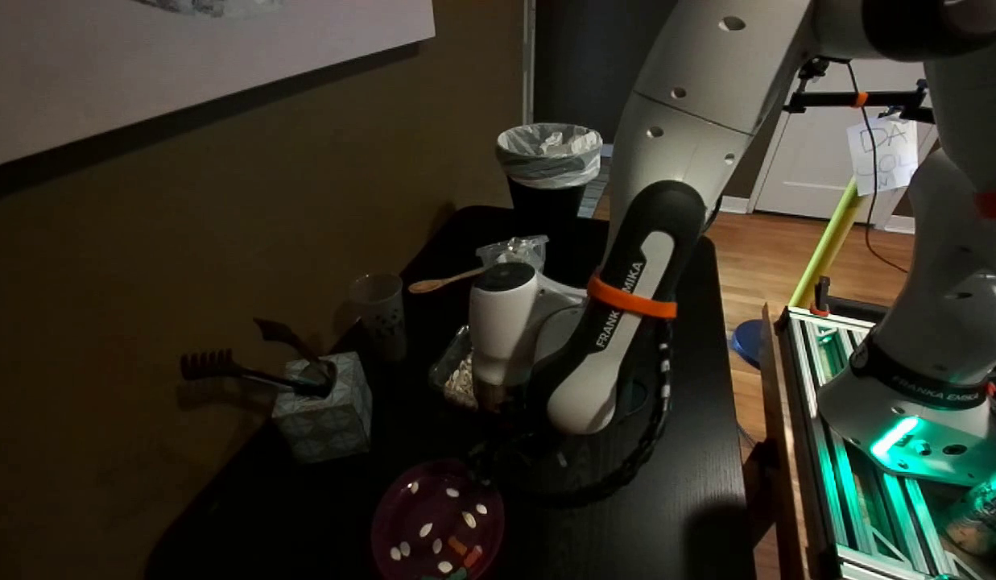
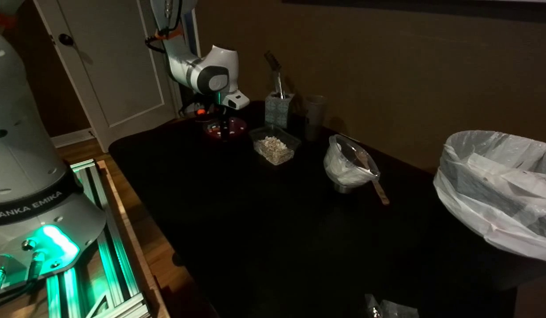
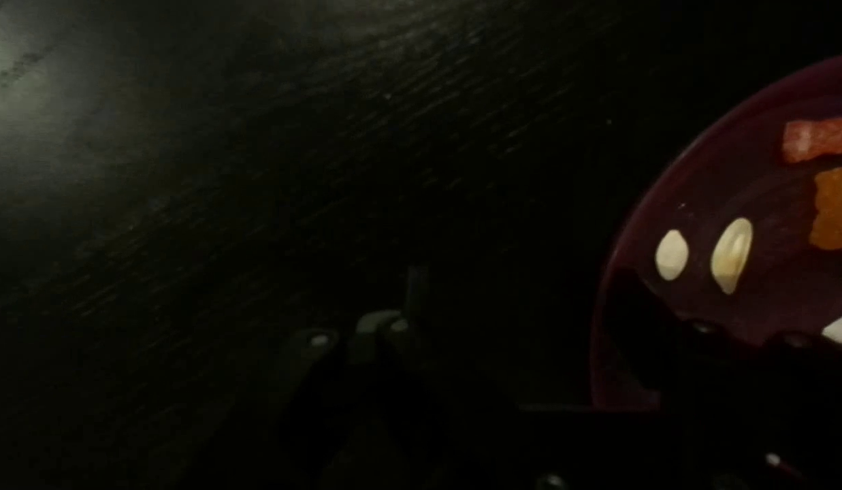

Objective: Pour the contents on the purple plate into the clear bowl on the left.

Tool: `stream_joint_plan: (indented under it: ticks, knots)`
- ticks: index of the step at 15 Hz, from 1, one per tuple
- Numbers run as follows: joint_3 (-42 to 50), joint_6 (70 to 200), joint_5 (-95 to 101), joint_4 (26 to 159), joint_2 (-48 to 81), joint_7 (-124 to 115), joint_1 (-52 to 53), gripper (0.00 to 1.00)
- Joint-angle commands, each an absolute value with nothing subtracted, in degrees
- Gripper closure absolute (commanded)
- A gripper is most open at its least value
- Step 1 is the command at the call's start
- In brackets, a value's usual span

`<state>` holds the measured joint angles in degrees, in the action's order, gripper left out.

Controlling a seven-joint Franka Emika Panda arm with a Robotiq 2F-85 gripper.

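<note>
The purple plate [image 1: 401,515] lies flat on the dark table with several pale seeds and red and orange candies. It also shows in an exterior view [image 2: 239,123] and at the right of the wrist view [image 3: 720,170]. My gripper [image 3: 519,292] is open; in the wrist view one dark finger lies over the plate and one is outside its rim. It points down at the plate [image 2: 224,130]. A clear rectangular container [image 2: 275,150] of pale bits stands beside the plate, also in an exterior view [image 1: 459,379]. A clear round bowl [image 2: 339,168] sits tilted further off.
A patterned box [image 1: 324,411] with dark utensils and a tall cup [image 1: 378,314] stand along the wall. A wooden utensil [image 2: 380,192] is at the round bowl. A lined bin [image 2: 489,212] stands at the table's end. The wrist view is very dark.
</note>
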<state>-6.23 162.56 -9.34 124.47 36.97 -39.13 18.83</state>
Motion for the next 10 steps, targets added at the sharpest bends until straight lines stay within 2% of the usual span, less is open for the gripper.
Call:
stream_joint_plan:
  ticks: [1,3,5,6,10]
  knots:
    - [-6.2,163.6,-12.2,120.7,41.3,-38.7,19.3,0.57]
    - [-6.2,163.1,-12.4,119.7,41.8,-38.6,19.4,0.65]
    - [-6.0,163.0,-12.4,119.1,41.9,-38.6,19.6,0.91]
    - [-6.0,162.9,-12.4,118.9,41.9,-38.6,19.6,0.99]
    - [-7.8,163.0,-13.0,119.4,40.3,-36.8,18.4,0.98]
